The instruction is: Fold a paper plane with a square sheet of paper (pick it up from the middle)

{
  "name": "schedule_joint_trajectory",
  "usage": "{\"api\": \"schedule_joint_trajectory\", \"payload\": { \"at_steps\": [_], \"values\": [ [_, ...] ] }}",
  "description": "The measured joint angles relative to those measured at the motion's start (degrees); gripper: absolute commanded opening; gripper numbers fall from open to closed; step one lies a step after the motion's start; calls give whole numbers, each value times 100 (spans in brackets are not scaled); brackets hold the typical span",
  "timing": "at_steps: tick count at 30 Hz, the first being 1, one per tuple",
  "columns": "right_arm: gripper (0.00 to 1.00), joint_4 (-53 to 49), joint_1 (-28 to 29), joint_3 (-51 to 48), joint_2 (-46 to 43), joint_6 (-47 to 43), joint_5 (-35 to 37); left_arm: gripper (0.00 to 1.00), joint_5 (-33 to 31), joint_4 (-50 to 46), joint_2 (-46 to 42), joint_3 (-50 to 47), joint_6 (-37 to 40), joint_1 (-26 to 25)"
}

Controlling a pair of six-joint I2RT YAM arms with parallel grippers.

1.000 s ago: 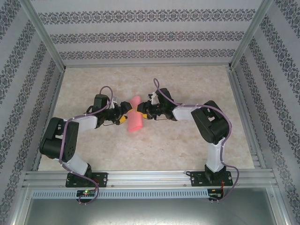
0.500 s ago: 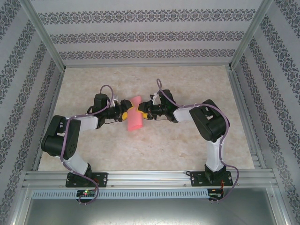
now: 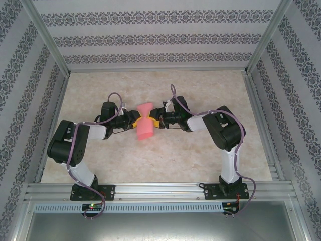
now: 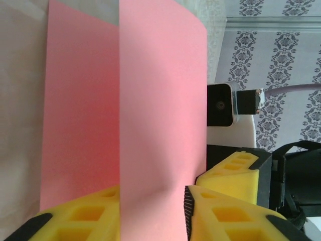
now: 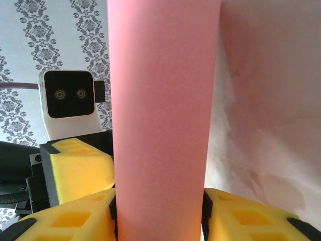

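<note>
I have the left fingers and right fingers clamped from opposite sides on the middle of the square sheet of paper, its long axis crosswise between them.

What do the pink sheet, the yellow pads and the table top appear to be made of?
Pink sheet: thin matte paper; it bends in a smooth curve. Yellow pads: probably moulded or printed plastic, matte with recessed pockets. Table top: stone-look veining, possibly laminate; cannot tell.
</note>
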Motion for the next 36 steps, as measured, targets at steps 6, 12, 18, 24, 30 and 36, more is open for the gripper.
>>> {"api": "schedule_joint_trajectory", "payload": {
  "at_steps": [6,12,18,24,30,36],
  "values": [
    [49,-310,-2,-9,0,-186,7,18,0,28,92,-33,4,-4],
    [59,-1036,-2,-9,-72,-431,164,10,-98,-192,175,-2,258,-142],
    [75,-2601,-4,168,-599,-1051,592,8,-232,-573,179,146,601,-308],
    [78,-3862,-42,391,-1036,-1759,1134,7,-310,-601,293,234,643,-472],
    [75,-4850,-39,612,-1095,-2559,1574,8,-549,-601,476,234,608,-918],
    [68,-5324,-37,874,-1012,-3130,1659,7,-890,-601,479,234,575,-1178]
  ]
}}
